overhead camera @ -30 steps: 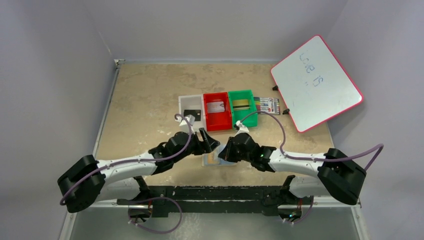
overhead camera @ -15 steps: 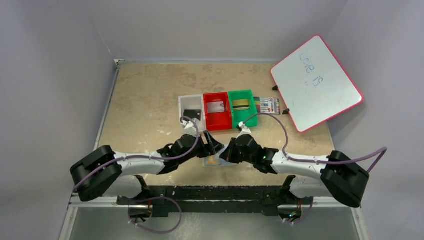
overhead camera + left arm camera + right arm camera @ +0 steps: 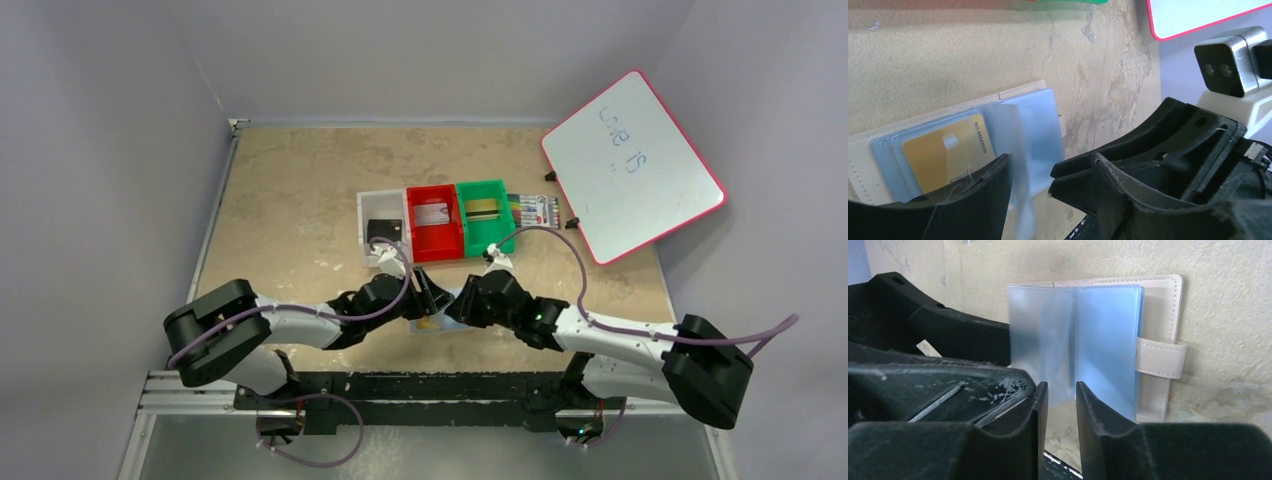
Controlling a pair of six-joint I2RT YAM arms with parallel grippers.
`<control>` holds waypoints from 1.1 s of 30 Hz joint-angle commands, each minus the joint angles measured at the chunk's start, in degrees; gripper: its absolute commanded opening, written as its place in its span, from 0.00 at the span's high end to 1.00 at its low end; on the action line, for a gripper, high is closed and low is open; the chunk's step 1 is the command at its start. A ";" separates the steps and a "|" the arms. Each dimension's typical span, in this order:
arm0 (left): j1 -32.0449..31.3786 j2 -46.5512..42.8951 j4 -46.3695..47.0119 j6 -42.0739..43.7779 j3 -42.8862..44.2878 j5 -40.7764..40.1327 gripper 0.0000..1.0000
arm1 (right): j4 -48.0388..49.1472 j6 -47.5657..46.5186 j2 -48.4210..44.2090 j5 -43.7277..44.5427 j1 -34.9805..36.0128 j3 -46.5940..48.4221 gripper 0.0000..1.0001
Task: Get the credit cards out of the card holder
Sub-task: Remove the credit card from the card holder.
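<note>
The tan card holder (image 3: 430, 323) lies open on the table between my two grippers. In the left wrist view it (image 3: 863, 160) shows light-blue sleeves, one with a gold credit card (image 3: 943, 150) inside. A loose translucent sleeve page (image 3: 1015, 150) stands upright between the fingers of my left gripper (image 3: 1050, 160), which is open, with the page near its left finger. My right gripper (image 3: 1059, 390) is slightly open just in front of the blue sleeves (image 3: 1075, 335), with the lower edge of a sleeve and table showing in its gap. The snap tab (image 3: 1160, 357) sticks out to the right.
Behind the holder stand a white bin (image 3: 383, 228), a red bin (image 3: 433, 222) and a green bin (image 3: 485, 215), each with a card in it. A marker pack (image 3: 533, 210) and a red-framed whiteboard (image 3: 632, 165) lie at the back right. The two grippers are almost touching.
My right gripper has opened from shut. The left arm has reached further right over the holder and its jaws have narrowed around the upright sleeve page.
</note>
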 commanded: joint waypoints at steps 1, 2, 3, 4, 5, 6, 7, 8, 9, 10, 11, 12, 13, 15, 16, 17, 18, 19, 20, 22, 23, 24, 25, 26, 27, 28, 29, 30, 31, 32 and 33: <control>-1.08 1.52 3.98 -0.03 2.98 1.58 0.44 | -4.72 0.92 -3.89 4.21 0.00 1.37 0.67; -1.24 1.83 4.09 -0.03 3.22 1.61 0.45 | -6.41 1.27 -4.58 5.01 0.00 1.62 0.66; -1.37 2.08 4.19 -0.03 3.40 1.67 0.46 | -8.15 1.80 -5.24 5.89 0.04 1.87 0.66; -1.49 2.38 4.34 -0.05 3.57 1.79 0.46 | -9.93 2.19 -5.86 6.69 0.02 2.23 0.65; -1.60 2.71 4.43 -0.03 3.83 1.83 0.46 | -11.81 2.64 -6.46 7.67 0.03 2.66 0.65; -1.74 3.22 4.60 -0.03 4.08 2.05 0.47 | -14.28 3.53 -6.96 8.86 0.00 3.15 0.64; -1.84 3.66 4.76 -0.03 4.42 2.26 0.47 | -16.84 4.85 -7.44 10.36 0.04 3.74 0.61; -1.93 4.09 4.94 -0.03 4.82 2.52 0.48 | -19.15 6.08 -7.89 11.69 0.06 4.31 0.58; -2.16 4.54 5.06 -0.05 5.18 2.63 0.48 | -21.26 6.91 -8.33 12.91 0.06 4.97 0.57; -2.31 4.99 5.18 -0.07 5.61 2.72 0.48 | -23.23 7.60 -8.75 14.26 0.01 5.63 0.56; -2.52 5.42 5.25 -0.06 5.99 2.84 0.49 | -25.86 8.95 -9.08 15.47 0.05 6.40 0.55; -2.76 6.00 5.39 -0.03 6.28 2.86 0.49 | -28.14 10.22 -9.46 16.79 0.06 7.26 0.55; -2.93 6.46 5.44 -0.05 6.61 2.83 0.49 | -29.96 11.29 -10.03 18.46 0.06 7.94 0.55; -3.22 7.70 5.53 -0.21 7.06 2.71 0.49 | -32.18 11.79 -10.97 19.90 0.07 8.90 0.54; -3.32 8.27 5.60 -0.45 7.22 2.61 0.49 | -33.11 12.09 -11.58 20.65 0.07 9.33 0.54; -3.39 9.00 5.67 -0.57 7.38 2.61 0.49 | -33.86 12.44 -12.11 21.23 0.05 9.51 0.54; -3.43 9.61 5.72 -0.70 7.52 2.67 0.49 | -34.63 12.94 -12.73 21.82 0.05 9.78 0.54; -3.50 10.15 5.87 -0.69 7.68 2.68 0.49 | -35.29 13.35 -13.22 22.30 0.10 9.87 0.54; -3.58 10.67 5.84 -0.66 7.76 2.57 0.49 | -35.84 13.87 -13.76 22.63 0.06 9.91 0.54; -3.76 11.80 5.57 -0.53 8.10 2.47 0.49 | -36.59 14.51 -14.79 23.21 0.04 9.94 0.54; -3.79 12.61 5.27 -0.45 8.34 2.47 0.49 | -36.85 14.66 -15.28 23.54 0.03 9.91 0.54; -3.79 13.39 5.19 -0.53 8.57 2.70 0.49 | -36.96 14.76 -15.77 23.71 0.03 9.90 0.54; -3.91 14.09 5.59 -0.45 8.72 2.96 0.49 | -36.94 14.74 -16.26 23.88 0.07 9.84 0.54; -4.07 14.60 6.23 -0.54 8.82 3.27 0.50 | -36.86 14.72 -16.69 24.05 0.04 9.75 0.54; -4.16 14.85 6.75 -0.62 8.88 3.57 0.50 | -36.82 14.64 -17.14 24.08 0.09 9.61 0.54; -4.28 14.89 7.08 -0.61 9.11 3.72 0.50 | -36.63 14.44 -17.66 24.08 0.03 9.44 0.54; -4.51 14.60 6.96 -0.34 9.41 3.63 0.50 | -36.39 14.09 -18.43 24.01 0.08 9.24 0.53; -4.65 14.29 6.39 -0.14 9.82 3.58 0.50 | -35.83 13.78 -18.90 24.00 0.07 9.03 0.53; -4.73 13.69 5.57 0.12 10.29 3.53 0.50 | -35.29 13.23 -19.48 24.08 0.04 8.83 0.52; -4.94 12.83 4.73 0.45 10.63 3.28 0.50 | -34.42 12.48 -19.95 24.09 0.01 8.56 0.52; -5.12 11.76 3.50 1.00 10.99 2.78 0.50 | -33.47 11.61 -20.52 24.09 0.02 8.25 0.51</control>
